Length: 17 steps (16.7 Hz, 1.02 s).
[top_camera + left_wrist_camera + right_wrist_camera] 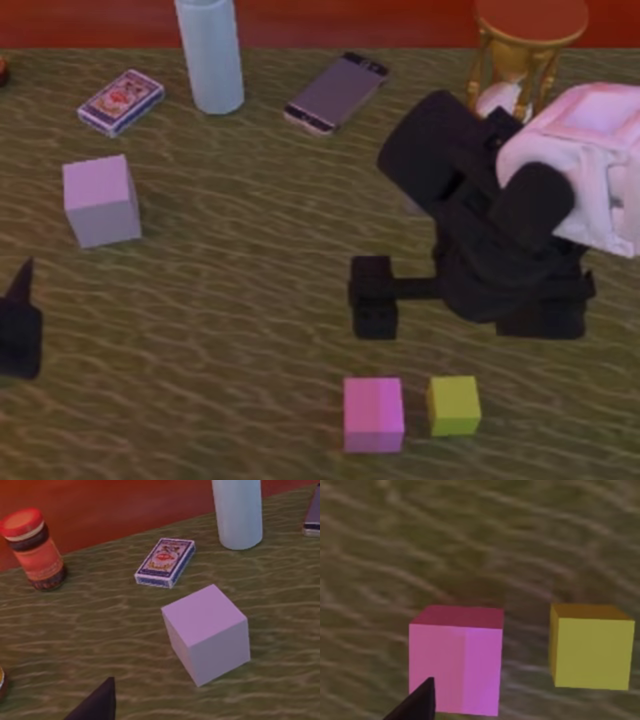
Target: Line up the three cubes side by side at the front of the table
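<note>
A pale lavender cube (100,200) (207,632) stands alone at the left of the table (230,330). At the front, right of centre, a magenta-pink cube (373,413) (456,660) and a smaller yellow-green cube (454,405) (591,647) sit side by side with a small gap between them. My right gripper (465,310) hovers just behind this pair, open wide and holding nothing; one dark fingertip (417,705) shows in front of the magenta cube. My left gripper (20,325) is parked at the left edge, in front of the lavender cube, open and empty.
Along the back stand a patterned card box (120,100) (166,561), a pale blue cylinder (210,55) (237,512), a phone (335,92) and an hourglass (525,50). A red-lidded jar (35,550) is at the far back left.
</note>
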Available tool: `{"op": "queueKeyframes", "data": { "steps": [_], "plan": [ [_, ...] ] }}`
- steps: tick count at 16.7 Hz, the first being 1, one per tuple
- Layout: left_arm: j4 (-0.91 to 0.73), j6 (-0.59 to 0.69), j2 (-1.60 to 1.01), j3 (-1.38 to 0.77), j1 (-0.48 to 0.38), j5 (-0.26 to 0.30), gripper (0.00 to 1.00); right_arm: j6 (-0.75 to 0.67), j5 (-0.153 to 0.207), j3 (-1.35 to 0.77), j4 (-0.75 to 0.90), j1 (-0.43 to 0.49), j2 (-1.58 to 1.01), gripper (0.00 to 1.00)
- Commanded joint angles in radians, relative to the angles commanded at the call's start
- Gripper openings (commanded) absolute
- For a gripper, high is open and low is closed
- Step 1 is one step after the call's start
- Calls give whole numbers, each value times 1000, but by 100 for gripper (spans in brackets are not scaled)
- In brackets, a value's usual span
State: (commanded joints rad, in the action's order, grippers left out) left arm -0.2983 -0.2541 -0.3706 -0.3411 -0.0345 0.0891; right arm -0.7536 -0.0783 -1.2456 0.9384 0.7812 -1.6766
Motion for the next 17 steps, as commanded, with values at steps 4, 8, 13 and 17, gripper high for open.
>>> {"op": "queueKeyframes", "data": {
  "steps": [4, 8, 13, 17],
  "plan": [
    [-269, -232, -418, -333, -36, 52, 100, 146, -37, 243, -115, -131, 255, 100],
    [-543, -470, -898, -695, -64, 78, 100, 309, -54, 533, -250, -281, 544, 100],
    [-814, -723, -1418, -1122, -80, 59, 100, 501, -35, 878, -452, -472, 954, 100],
    [-949, -871, -1707, -1423, -73, 11, 100, 623, 4, 1080, -631, -606, 1279, 100]
  ]
}}
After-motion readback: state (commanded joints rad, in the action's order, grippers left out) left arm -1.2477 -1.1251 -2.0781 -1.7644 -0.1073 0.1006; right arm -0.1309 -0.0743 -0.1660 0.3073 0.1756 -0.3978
